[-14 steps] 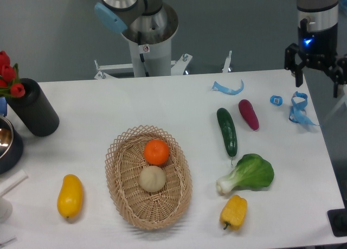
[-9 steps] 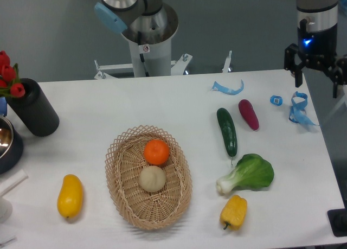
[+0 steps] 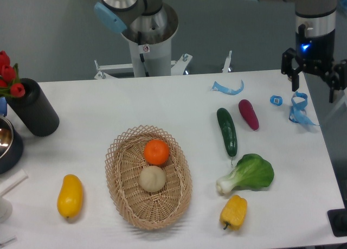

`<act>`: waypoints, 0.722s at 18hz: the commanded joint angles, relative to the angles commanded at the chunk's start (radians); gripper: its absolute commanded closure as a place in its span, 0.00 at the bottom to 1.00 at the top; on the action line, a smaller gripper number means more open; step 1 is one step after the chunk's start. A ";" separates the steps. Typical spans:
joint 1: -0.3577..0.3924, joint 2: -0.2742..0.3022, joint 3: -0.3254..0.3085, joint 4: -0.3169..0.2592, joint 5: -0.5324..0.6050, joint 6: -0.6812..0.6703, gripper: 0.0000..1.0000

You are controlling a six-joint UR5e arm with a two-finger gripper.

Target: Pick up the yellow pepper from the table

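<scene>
gripper [image 3: 313, 82] barely moved, upper right | fingers spread wide, empty | pepper [image 3: 233, 211] untouched, lower right counter [image 3: 108, 105]

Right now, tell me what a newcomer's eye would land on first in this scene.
The wicker basket in the middle of the table draws the eye first, with an orange and a pale round fruit inside. Next come the vegetables on the right: a cucumber, a bok choy, and the yellow pepper near the front edge. The gripper hangs open above the far right corner, well away from the pepper.
</scene>
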 joint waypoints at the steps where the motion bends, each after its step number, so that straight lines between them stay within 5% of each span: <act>1: -0.002 -0.002 -0.003 0.000 0.000 0.000 0.00; 7: -0.040 -0.018 -0.008 0.000 -0.029 -0.175 0.00; 13: -0.156 -0.122 0.012 0.052 -0.045 -0.464 0.00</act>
